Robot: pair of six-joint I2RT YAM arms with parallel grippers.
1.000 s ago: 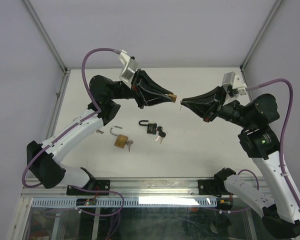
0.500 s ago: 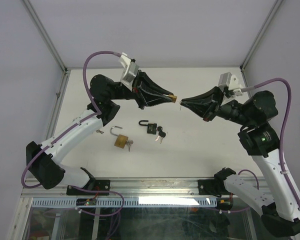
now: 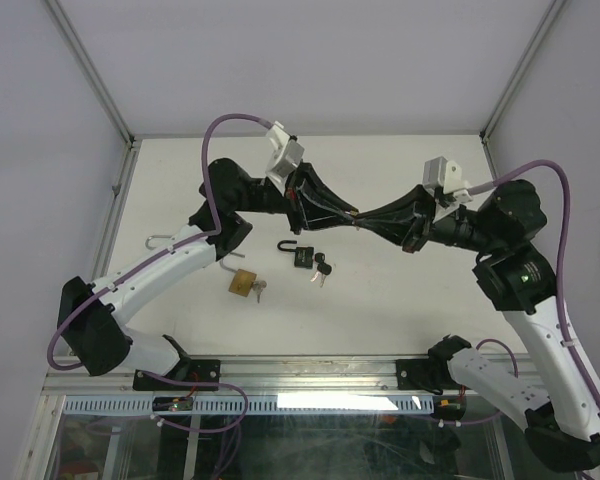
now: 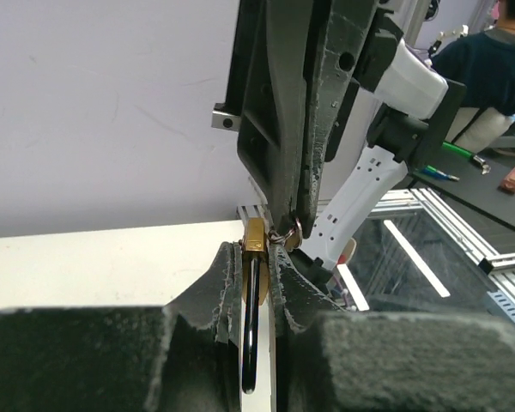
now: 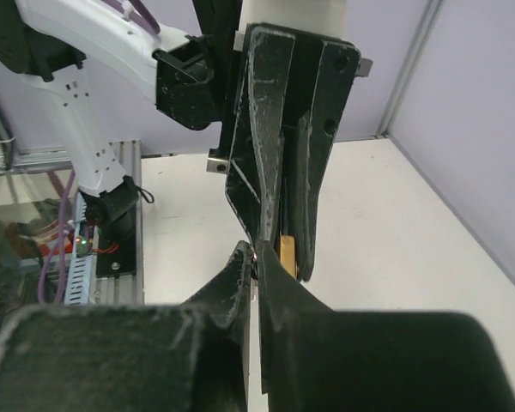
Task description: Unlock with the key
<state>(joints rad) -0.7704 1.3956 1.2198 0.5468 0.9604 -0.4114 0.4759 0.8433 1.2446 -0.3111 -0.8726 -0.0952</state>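
Pale lavender walls (image 3: 310,60), white table (image 3: 380,310), aluminium corner posts (image 3: 90,70)

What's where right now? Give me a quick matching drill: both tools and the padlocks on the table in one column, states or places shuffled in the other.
Column 1
1. left tool
2. right tool
3. black padlock
4. loose brass padlock

Column 2
A. on the table beside a bunch of keys
B. shut on a small key
C. on the table near the left arm
D. shut on a lifted brass padlock

Pairs: 1-D, 2-B, 3-A, 4-C
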